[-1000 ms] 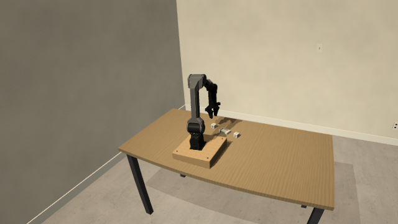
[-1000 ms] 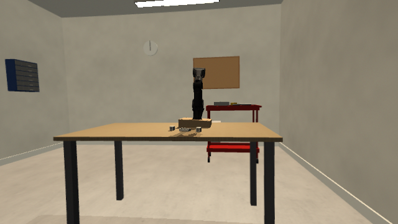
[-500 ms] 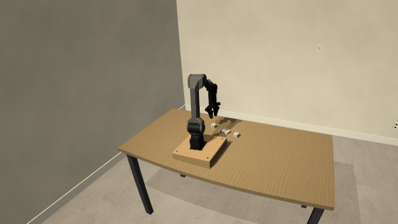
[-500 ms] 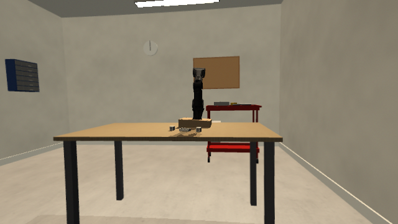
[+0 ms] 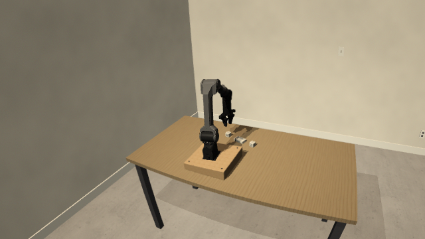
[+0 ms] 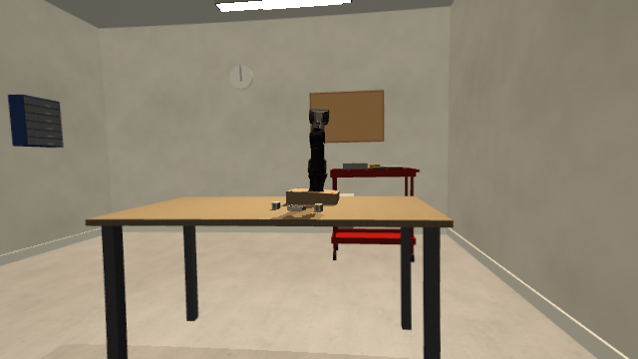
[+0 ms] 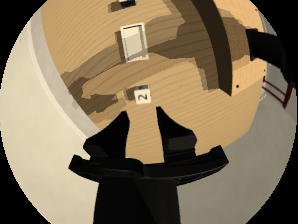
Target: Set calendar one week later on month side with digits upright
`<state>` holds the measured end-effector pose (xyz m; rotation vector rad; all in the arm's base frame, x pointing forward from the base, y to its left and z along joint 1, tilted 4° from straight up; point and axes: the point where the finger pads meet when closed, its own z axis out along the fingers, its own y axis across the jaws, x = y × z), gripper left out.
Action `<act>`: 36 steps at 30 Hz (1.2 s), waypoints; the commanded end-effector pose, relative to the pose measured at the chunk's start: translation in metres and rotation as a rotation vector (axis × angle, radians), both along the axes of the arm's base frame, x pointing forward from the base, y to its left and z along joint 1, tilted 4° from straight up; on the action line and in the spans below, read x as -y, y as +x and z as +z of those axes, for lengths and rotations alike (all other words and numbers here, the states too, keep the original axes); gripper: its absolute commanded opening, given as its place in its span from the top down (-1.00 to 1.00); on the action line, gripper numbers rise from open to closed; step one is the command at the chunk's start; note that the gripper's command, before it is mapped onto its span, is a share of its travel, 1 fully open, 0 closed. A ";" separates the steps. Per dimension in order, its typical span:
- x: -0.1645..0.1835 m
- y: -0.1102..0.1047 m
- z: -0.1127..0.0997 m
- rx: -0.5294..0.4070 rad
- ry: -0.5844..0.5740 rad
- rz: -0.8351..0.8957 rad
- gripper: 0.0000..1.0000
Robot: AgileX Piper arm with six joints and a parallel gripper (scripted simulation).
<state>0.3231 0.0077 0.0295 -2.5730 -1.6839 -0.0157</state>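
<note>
Wrist view: nearest, the hand (image 7: pixel 142 114) (image 5: pixel 228 125), jaws parted around nothing, above the cube marked 2 (image 7: pixel 142 96) (image 5: pixel 228 134); a skewed descent could clip and tip it; beyond, the tray (image 7: pixel 144 55) (image 5: pixel 244 141) lies bare, and a careless sweep might shove it; farther, the other cube (image 7: pixel 128 3) (image 5: pixel 252 144), toward the desk's (image 5: pixel 299 172) (image 6: pixel 224 211) middle from its far-left corner, risks a wrong-face pick.
</note>
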 end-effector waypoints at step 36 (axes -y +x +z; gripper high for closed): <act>-0.002 0.000 -0.043 -0.004 0.000 0.000 -0.17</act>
